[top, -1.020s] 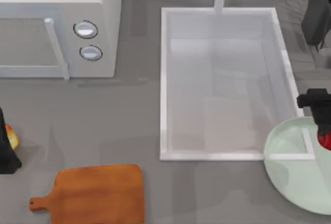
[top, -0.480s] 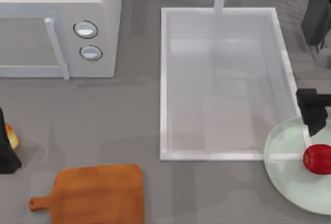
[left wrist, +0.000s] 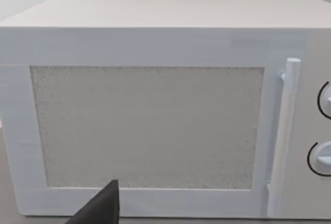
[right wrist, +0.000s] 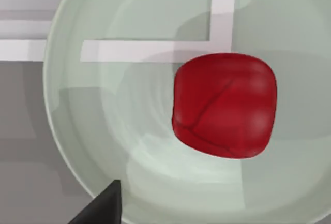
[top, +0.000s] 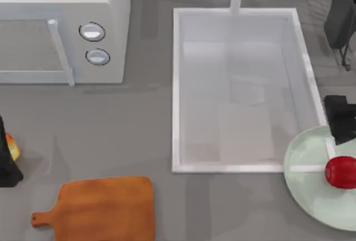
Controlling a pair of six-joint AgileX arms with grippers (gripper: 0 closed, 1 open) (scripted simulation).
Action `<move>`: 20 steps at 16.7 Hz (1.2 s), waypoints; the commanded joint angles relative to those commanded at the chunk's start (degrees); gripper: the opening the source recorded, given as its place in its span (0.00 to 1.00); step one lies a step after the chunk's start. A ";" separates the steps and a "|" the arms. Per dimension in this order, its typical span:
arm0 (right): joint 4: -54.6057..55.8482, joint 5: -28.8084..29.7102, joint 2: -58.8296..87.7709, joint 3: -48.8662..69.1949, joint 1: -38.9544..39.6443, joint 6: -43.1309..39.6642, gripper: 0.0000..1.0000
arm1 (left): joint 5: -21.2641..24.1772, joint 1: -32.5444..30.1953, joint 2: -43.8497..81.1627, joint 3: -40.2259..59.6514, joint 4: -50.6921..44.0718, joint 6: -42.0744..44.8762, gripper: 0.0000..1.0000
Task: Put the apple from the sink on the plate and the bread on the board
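Sink [top: 177,91]: white basin, long axis running from the far edge of the tabletop toward the near edge, tap at the far end; basin holds nothing.

Microwave [top: 61,26]: far left corner of the tabletop, door facing the near edge; its door handle stands upright in the left wrist view.

Plate [top: 306,196]: pale green, near right corner of the tabletop, overlapping the sink's near right corner and running past the right edge of the top view.

Board [top: 105,207]: near edge, left of centre, long axis parallel to that edge, handle pointing left.

Right gripper [top: 340,124]: at the plate's far rim, just beside the apple and apart from it, holding nothing; finger spread cannot be judged.

Left gripper [top: 4,157]: at the left edge of the tabletop; finger state cannot be judged.

Apple [top: 340,172]: red, on the plate, about at its centre. Roundish, no clear long axis.

Bread [top: 12,147]: yellow piece at the left edge, touching the left gripper, mostly hidden.
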 joint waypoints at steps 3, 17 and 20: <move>7.74 0.00 -10.35 -7.92 -1.48 -1.54 1.00 | 0.00 0.00 0.00 0.00 0.00 0.00 1.00; 58.34 0.00 -80.03 -59.50 -11.33 -11.77 1.00 | 0.00 0.00 0.00 0.00 0.00 0.00 1.00; 63.27 0.00 -85.17 -64.45 -12.36 -12.84 1.00 | 0.00 0.00 0.00 0.00 0.00 0.00 1.00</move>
